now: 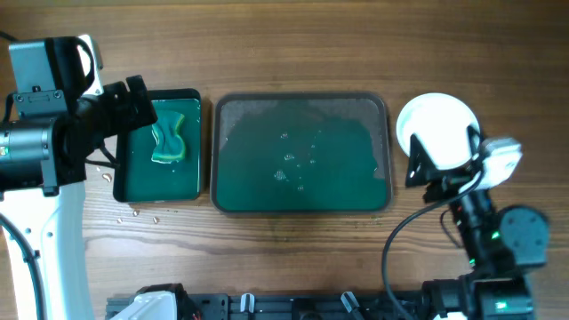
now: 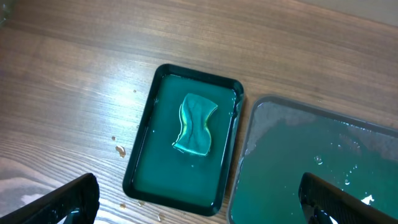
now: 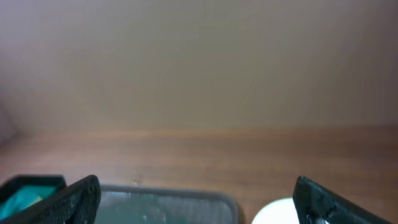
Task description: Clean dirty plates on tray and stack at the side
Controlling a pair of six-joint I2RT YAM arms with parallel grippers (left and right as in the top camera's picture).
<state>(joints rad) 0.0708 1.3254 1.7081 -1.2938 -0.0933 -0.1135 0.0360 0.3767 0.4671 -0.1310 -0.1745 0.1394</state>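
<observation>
Your left gripper (image 1: 133,105) hovers with its jaws wide over the far left corner of the small tray (image 1: 142,178), where a sponge (image 1: 171,138) lies. In the middle stands the tray (image 1: 249,160), wet with drops. Just right of it the plates (image 1: 436,120) rest on the table (image 1: 293,44); how many are stacked I cannot tell. Your right gripper (image 1: 443,158) hangs over their near edge, jaws wide.

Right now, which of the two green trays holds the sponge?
The smaller black-rimmed tray on the left: the sponge lies in its middle. The larger tray beside it holds only droplets.
</observation>
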